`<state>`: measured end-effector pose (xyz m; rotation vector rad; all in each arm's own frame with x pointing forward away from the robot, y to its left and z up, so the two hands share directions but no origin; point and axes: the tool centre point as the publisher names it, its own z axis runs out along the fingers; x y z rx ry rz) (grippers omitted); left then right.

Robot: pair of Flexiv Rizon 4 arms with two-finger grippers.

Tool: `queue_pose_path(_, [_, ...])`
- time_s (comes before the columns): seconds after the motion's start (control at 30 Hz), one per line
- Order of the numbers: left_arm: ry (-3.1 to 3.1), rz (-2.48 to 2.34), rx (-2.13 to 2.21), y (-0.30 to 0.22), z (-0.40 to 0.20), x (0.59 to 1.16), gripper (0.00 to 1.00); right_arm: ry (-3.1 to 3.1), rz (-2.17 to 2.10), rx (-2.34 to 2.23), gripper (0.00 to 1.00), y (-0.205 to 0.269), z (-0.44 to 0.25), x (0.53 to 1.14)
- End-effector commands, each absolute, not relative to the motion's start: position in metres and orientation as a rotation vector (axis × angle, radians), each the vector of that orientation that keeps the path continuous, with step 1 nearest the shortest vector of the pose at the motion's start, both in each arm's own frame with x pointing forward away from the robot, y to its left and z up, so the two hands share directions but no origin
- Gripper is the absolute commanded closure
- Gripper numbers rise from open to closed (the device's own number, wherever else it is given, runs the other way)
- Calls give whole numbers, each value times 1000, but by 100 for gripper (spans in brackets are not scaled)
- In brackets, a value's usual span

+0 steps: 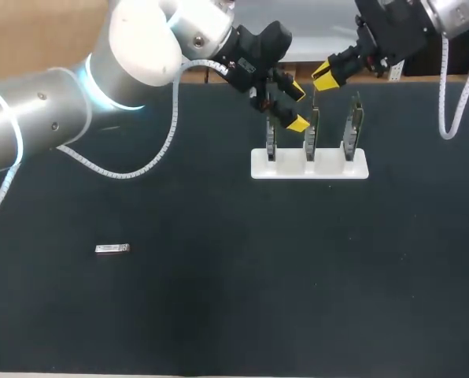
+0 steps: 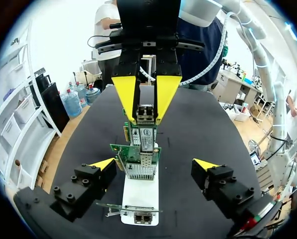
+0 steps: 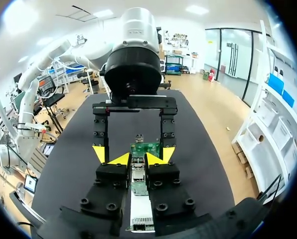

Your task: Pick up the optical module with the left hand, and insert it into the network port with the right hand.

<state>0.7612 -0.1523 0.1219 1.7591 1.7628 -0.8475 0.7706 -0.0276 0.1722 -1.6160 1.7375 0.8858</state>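
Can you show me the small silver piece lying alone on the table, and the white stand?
Silver piece [image 1: 112,249]: head view, its middle.
White stand [image 1: 330,166]: head view, bare base between two cards.

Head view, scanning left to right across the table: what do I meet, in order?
Loose silver module → left gripper → right gripper → rightmost upright card. The white stand spans under both grippers, so it is left out.
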Motion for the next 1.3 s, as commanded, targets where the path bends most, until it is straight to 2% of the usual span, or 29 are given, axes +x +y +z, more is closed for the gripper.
queue_pose_path(0.03, [1766, -849, 1765, -153, 122, 764, 0, 1740, 875, -1621, 100, -26, 170, 768])
queue_pose_path(1.3, [1766, -849, 1765, -153, 122, 764, 0, 1731, 828, -1645, 100, -27, 169, 768])
